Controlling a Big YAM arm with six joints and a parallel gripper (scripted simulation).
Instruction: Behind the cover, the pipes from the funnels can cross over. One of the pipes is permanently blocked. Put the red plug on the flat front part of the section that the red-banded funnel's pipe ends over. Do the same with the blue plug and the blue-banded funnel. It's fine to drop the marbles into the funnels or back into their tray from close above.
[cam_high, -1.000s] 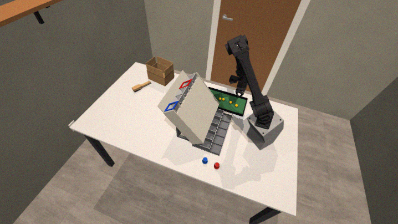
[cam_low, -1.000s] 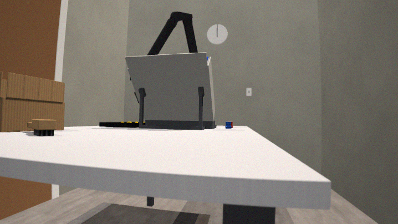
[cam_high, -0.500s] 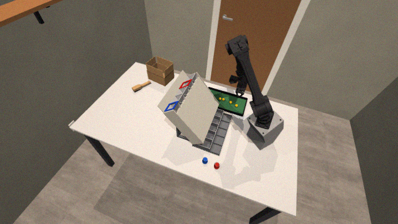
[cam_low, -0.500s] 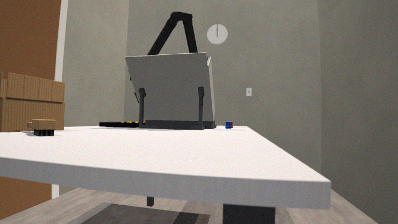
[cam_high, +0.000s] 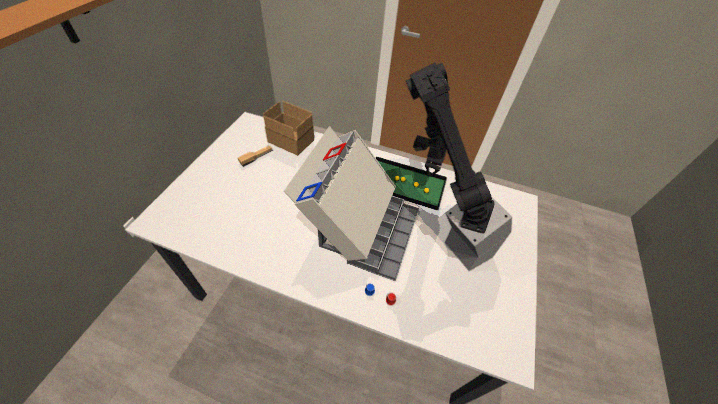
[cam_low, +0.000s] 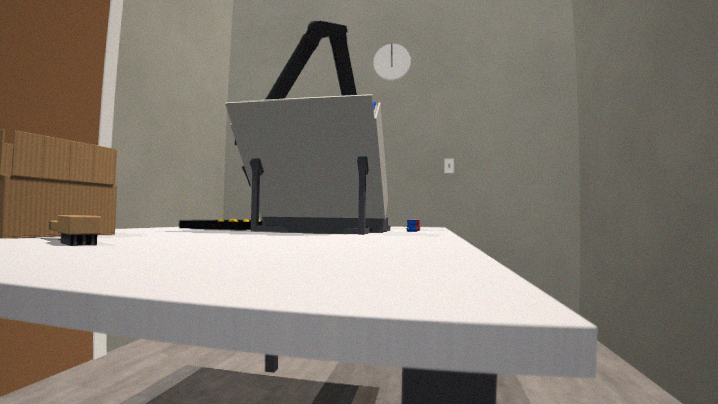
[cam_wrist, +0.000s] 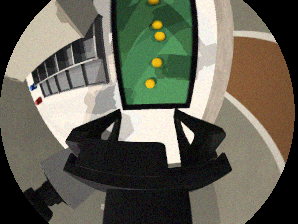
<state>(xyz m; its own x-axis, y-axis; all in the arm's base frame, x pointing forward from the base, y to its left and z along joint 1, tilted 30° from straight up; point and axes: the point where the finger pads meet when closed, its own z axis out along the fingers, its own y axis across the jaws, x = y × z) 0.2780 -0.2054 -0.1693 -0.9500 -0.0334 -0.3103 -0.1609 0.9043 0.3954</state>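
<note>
A tilted grey cover (cam_high: 351, 200) stands on the table with a red-banded funnel (cam_high: 334, 151) and a blue-banded funnel (cam_high: 308, 191) on its top edge. A grey sectioned tray (cam_high: 389, 238) lies at its foot. The green marble tray (cam_high: 412, 183) (cam_wrist: 153, 46) holds several yellow marbles (cam_wrist: 156, 63). My gripper (cam_high: 431, 168) (cam_wrist: 147, 112) is open and empty, just above the near end of the marble tray. The blue plug (cam_high: 370, 288) and red plug (cam_high: 391, 298) stand on the table in front of the sectioned tray.
A cardboard box (cam_high: 288, 126) and a wooden brush (cam_high: 254, 155) lie at the far left corner of the table. The arm's base (cam_high: 474, 228) stands to the right of the trays. The table edge runs close behind the marble tray.
</note>
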